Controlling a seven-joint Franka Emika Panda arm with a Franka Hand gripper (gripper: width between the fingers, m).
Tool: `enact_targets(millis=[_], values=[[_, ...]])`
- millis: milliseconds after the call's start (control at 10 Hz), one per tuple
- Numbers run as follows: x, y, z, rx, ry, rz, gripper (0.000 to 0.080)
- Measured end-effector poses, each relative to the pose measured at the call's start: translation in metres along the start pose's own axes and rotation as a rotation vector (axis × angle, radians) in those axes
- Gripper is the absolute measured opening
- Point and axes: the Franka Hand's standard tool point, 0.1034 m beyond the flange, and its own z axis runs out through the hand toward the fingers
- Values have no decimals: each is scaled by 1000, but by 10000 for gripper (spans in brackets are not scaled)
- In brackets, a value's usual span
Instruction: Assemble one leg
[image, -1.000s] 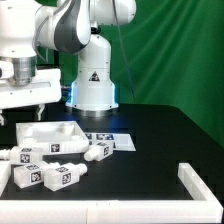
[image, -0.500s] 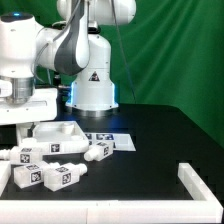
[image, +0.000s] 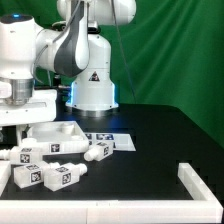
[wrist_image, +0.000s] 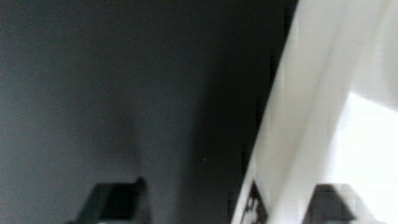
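At the frame's left, the gripper (image: 20, 122) is being closed, still empty, and the nearest leg (image: 22, 155) is being seen lying free just below it. There, roughly five such blocks are being shown beneath one white panel (image: 55, 131), though that count cannot be fixed.

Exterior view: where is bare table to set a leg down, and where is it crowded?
Free: the black tabletop between the marker board and the white corner fence. Crowded: the exterior view's left, where legs cluster before the panel.
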Motion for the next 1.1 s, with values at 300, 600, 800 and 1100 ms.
enact_targets(millis=[300, 600, 800, 1100], values=[[0, 0, 0, 2, -1, -3, 59], [1, -2, -2, 0, 2, 14, 52], [25, -23, -32, 45, 5, 204, 52], [73, -10, -77, 82, 10, 333, 52]])
